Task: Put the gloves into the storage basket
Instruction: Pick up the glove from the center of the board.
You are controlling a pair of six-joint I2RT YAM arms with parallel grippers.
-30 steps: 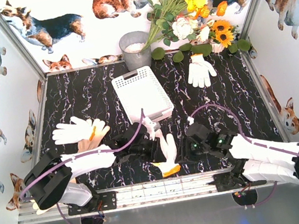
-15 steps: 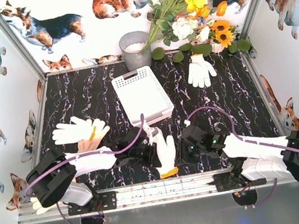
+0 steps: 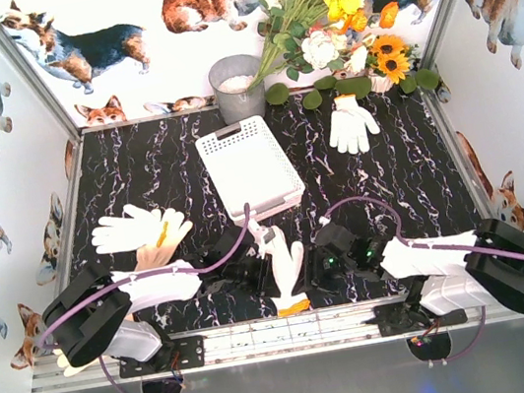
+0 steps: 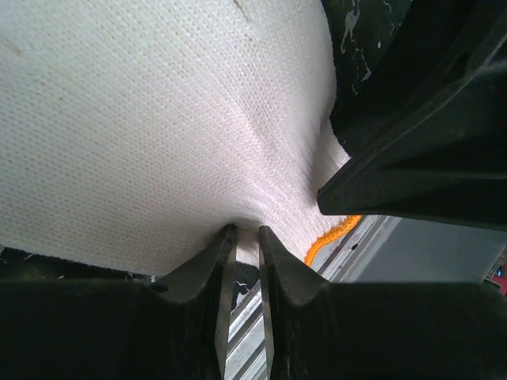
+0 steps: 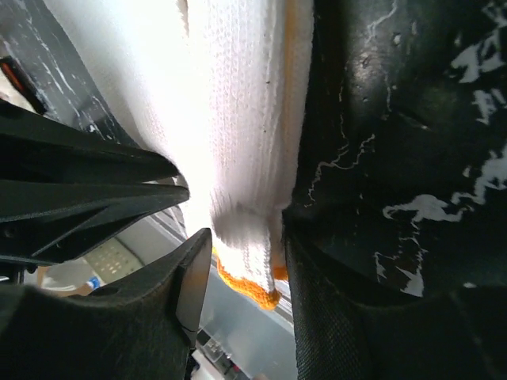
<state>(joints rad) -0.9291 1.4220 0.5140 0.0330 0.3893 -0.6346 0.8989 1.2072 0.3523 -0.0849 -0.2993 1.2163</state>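
On the black marbled tabletop (image 3: pixel 138 166), your left gripper (image 4: pixel 245 232) pinches the orange-trimmed white glove (image 3: pixel 285 271) tight. Your right gripper (image 5: pixel 242 237) straddles its cuff — clamped or loose, I can't tell. The white storage basket (image 3: pixel 232 131) sits just beyond.

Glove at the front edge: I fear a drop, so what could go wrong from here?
1. The left hand pinches only a small fold of the glove; it may slip when lifted.
2. The orange cuff lies by the table's front edge, inside the open right hand; a drop could land off the table.
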